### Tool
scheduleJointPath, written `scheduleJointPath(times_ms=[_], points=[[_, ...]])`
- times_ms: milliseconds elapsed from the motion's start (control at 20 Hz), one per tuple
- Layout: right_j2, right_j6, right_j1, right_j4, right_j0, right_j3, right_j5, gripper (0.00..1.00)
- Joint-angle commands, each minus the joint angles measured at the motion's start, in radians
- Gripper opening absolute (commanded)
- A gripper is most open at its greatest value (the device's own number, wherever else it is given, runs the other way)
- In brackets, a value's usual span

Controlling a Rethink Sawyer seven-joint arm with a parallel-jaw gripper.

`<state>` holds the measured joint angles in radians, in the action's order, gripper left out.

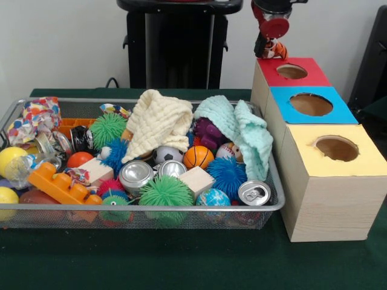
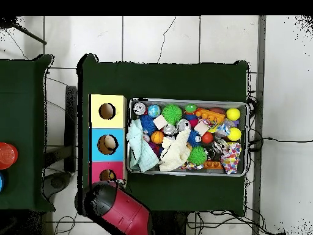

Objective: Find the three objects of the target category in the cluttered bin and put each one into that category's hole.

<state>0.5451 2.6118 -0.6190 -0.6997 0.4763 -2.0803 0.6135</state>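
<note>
Front view, tool: the red-and-black tool (image 1: pixel 273 43) hangs just above the red-topped wooden box's hole (image 1: pixel 292 71), clenched on a small orange-striped toy tiger (image 1: pixel 279 49).
Front view, toy tiger: not round, has a long axis; it sits in the tool.
Overhead view, arm: the red arm (image 2: pixel 119 210) covers the red box's (image 2: pixel 98 172) near side; the wire-mesh bin (image 2: pixel 186 103) lies to its right.

The hand (image 1: pixel 272 47) is only partly cut off by the top edge in the front view; its fingers are closed on a small toy. The small orange striped object (image 1: pixel 279 49) at its tip is partly hidden. In the overhead view, the arm (image 2: pixel 119 209) covers the hand. The cream cloth (image 1: pixel 159 121) and mint cloth (image 1: pixel 242 130) conceal items beneath.
</note>
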Motion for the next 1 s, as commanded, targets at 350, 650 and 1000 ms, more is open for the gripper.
scheduleJointPath(times_ms=[350, 650, 1000], points=[[0.067, 0.314, -0.014, 0.094, 0.001, 0.154, 0.306, 0.0], [0.097, 0.314, -0.04, 0.103, 0.009, 0.171, 0.366, 0.0], [0.12, 0.313, -0.043, 0.107, 0.013, 0.201, 0.425, 0.0]])
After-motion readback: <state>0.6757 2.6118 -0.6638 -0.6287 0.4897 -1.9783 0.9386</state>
